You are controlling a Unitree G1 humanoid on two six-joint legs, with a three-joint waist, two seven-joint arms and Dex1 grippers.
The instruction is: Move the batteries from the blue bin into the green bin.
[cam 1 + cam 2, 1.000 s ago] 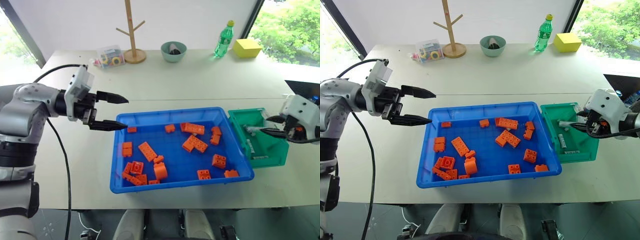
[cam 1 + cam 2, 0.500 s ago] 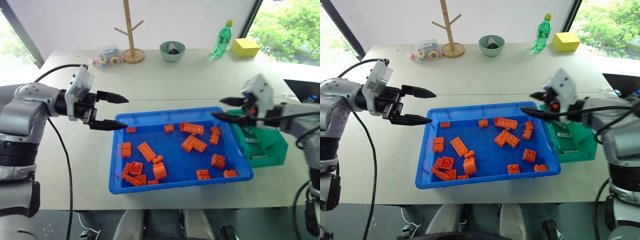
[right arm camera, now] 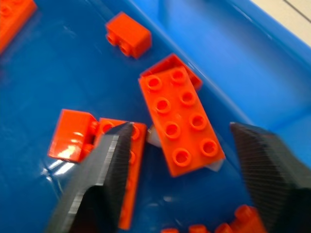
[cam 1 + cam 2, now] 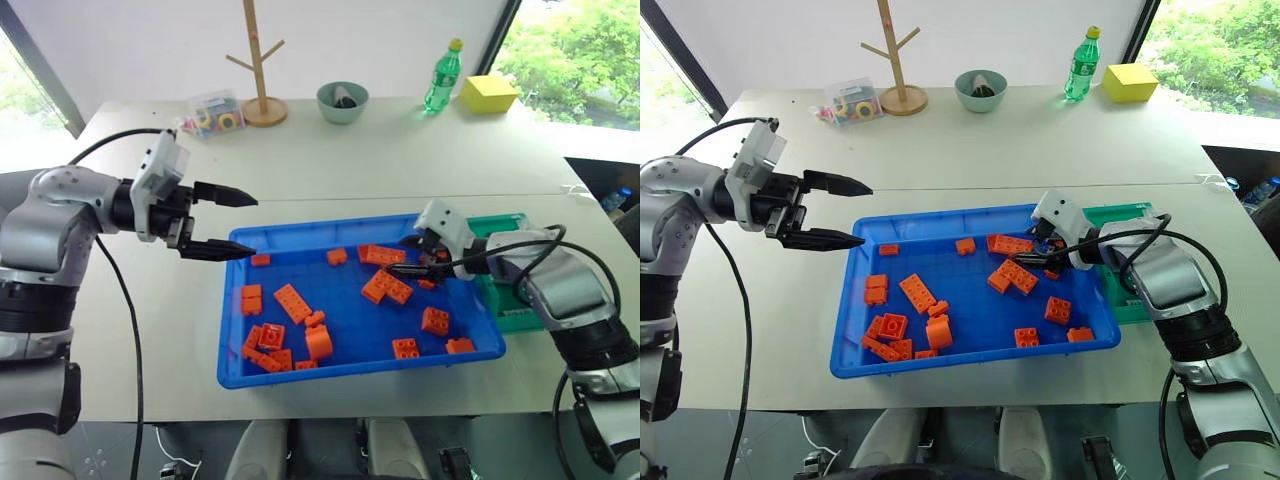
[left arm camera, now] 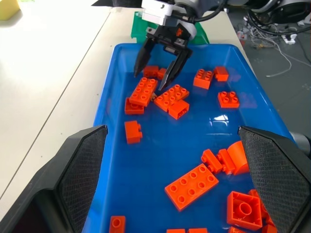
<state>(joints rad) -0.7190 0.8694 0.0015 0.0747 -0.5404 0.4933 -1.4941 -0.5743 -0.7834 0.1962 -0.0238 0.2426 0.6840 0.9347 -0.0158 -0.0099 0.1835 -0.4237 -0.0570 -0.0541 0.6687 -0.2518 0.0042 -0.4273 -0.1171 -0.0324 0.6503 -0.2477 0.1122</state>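
Observation:
The blue bin (image 4: 350, 325) holds many orange bricks. My right gripper (image 4: 405, 256) is open low over the bin's far right part. It straddles an orange eight-stud brick (image 3: 177, 116). A pale sliver (image 3: 154, 137) peeks out from under that brick; I cannot tell whether it is one of the batteries. The green bin (image 4: 512, 312) sits against the blue bin's right side, mostly behind my right arm, and its contents are mostly hidden. My left gripper (image 4: 245, 225) hovers open and empty above the blue bin's far left corner.
At the back of the table stand a wooden peg tree (image 4: 262, 60), a pale-green bowl (image 4: 343, 100), a green bottle (image 4: 445, 78), a yellow box (image 4: 488, 93) and a clear box of coloured pieces (image 4: 220, 110). Bare tabletop lies between them and the bins.
My right gripper swung left from over the green bin to the blue bin's far right part and sank among the bricks, jaws now wider. The left arm stayed still.

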